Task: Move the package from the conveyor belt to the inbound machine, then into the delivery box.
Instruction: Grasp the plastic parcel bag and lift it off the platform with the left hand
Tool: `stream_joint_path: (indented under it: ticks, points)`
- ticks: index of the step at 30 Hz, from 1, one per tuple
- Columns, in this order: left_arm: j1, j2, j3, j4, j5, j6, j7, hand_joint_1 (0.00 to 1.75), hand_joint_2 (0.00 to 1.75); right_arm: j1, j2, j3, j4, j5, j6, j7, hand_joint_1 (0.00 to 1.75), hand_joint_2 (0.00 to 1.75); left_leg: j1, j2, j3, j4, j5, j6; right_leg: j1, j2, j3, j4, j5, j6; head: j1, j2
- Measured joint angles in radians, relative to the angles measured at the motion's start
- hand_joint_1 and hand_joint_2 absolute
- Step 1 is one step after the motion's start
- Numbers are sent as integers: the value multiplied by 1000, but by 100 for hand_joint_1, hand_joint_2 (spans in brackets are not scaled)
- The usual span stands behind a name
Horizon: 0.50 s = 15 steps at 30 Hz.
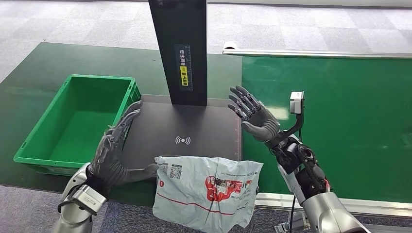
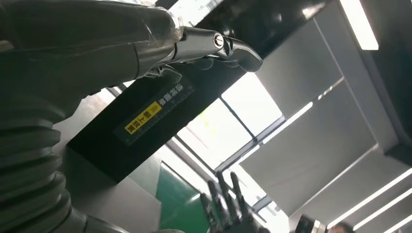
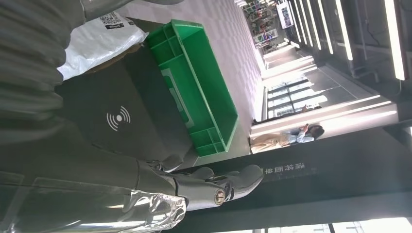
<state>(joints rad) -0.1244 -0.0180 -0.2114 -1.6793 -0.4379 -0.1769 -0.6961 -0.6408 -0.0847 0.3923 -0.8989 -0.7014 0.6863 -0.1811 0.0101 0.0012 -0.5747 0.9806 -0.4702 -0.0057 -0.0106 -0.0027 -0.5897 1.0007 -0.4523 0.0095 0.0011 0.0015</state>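
Observation:
A crumpled white plastic package (image 1: 206, 191) with red print and a label lies on the near edge of the dark inbound machine plate (image 1: 194, 127), partly hanging over it; the right wrist view shows the package (image 3: 99, 41) too. My left hand (image 1: 116, 153) is spread flat at the package's left end, its thumb touching the bag's corner. My right hand (image 1: 255, 116) hovers open, fingers apart, above the plate's right edge, holding nothing; in the left wrist view this right hand (image 2: 228, 208) appears beyond the column. The green delivery box (image 1: 80, 121) stands left of the plate.
The machine's black upright column (image 1: 182, 48) with a yellow label rises at the back of the plate. The green conveyor belt (image 1: 350, 121) runs on the right, behind a metal rail. A person (image 3: 291, 136) sits far off in the right wrist view.

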Motion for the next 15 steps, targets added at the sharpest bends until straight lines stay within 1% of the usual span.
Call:
stream_joint_path:
  ticks: [2,5,11,15]
  points:
    - [0,6,-9,2,-77,-36,10,0,175,-6,4,-1,2,10,0,-5,0,175,0,0,0,0,0,0,0,0,0,0,0,0,0,0]
    - [-3,11,-34,22,-155,-57,27,0,175,-12,9,-5,6,16,4,-11,0,175,0,0,0,0,0,0,0,0,0,0,0,0,0,0]
    - [-39,23,-92,120,-307,-76,151,0,175,-12,14,-15,10,19,6,-16,0,175,0,0,0,0,0,0,0,0,0,0,0,0,0,0]
    - [-78,23,-125,211,-364,-66,192,0,175,-8,14,-25,10,28,6,-21,0,175,0,0,0,0,0,0,0,0,0,0,0,0,0,0]
